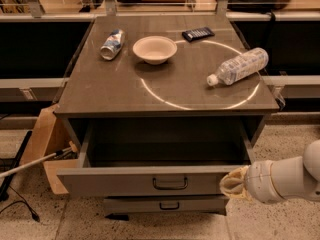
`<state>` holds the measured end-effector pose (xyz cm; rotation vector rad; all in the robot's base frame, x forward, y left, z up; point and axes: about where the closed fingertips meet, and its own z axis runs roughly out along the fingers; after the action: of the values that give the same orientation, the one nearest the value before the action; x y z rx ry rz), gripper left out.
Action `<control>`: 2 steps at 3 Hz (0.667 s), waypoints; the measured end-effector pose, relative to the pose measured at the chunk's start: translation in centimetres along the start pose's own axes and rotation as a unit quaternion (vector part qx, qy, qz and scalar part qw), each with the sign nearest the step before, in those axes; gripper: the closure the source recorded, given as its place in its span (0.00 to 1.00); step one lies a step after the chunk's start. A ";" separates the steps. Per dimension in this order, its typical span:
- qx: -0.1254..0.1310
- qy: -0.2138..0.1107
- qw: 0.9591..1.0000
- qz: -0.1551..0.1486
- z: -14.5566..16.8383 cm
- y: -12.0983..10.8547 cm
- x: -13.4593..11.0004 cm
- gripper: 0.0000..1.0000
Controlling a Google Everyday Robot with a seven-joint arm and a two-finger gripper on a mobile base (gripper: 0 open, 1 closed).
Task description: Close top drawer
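Note:
The top drawer is a wide grey drawer with a small dark loop handle at its centre. It stands pulled well out from under the cabinet top, and its inside looks dark and empty. My gripper comes in from the lower right on a white arm and sits against the right end of the drawer front. A shorter grey drawer front with a similar handle shows below it.
On the cabinet top lie a crushed can, a white bowl, a dark flat packet and a plastic bottle on its side. A cardboard box and a white stick stand at the left.

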<state>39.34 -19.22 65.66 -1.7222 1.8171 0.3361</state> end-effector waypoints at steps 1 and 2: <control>0.074 0.015 0.997 0.001 -0.4 -2.5 0.8 1.00; 0.131 0.028 0.991 -0.001 -1.3 -4.9 1.6 1.00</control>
<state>43.82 -21.84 66.82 -1.5631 1.8098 0.0449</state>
